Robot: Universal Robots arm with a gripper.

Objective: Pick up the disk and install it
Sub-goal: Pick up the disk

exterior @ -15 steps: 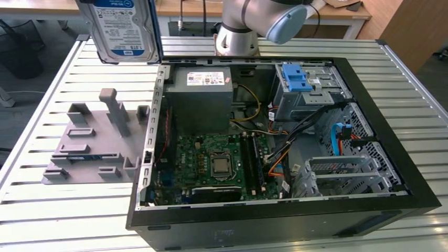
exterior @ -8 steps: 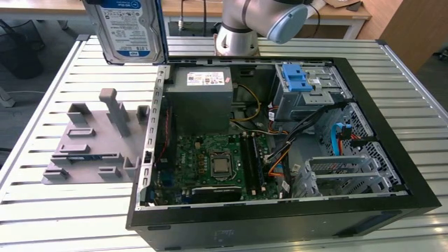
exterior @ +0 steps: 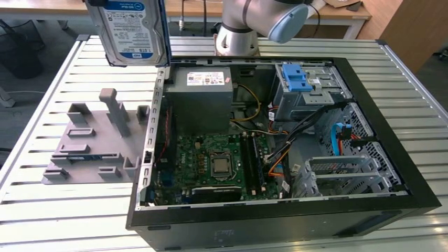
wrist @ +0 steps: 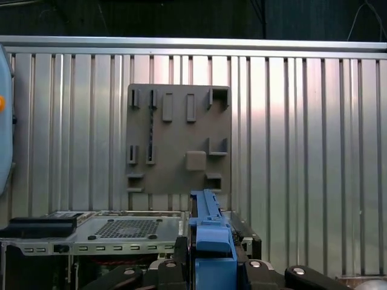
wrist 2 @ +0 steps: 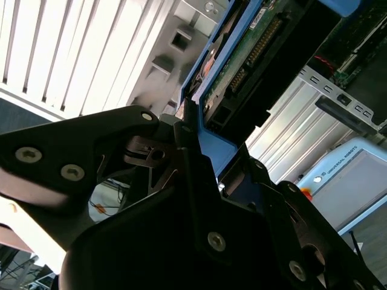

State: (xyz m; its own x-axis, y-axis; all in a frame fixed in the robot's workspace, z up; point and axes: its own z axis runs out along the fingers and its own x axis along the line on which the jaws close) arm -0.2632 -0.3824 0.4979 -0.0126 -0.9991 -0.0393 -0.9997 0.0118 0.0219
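Disk [exterior: 131, 31]: silver drive with its blue-and-white label facing the exterior view and a blue carrier round its edge. Held upright in the air, clear of the slatted table [exterior: 42, 220], above the far end of the open computer case [exterior: 280, 223] on the exterior view's left.
Gripper [wrist 2: 202, 130]: black fingers [wrist 2: 190, 163] pressed onto the carrier's edge, pinching the disk.
Grey fixture plate [exterior: 94, 142]: flat on the table beside the case.
Blue-latched drive cage [exterior: 299, 79]: inside the case, well apart from the disk.
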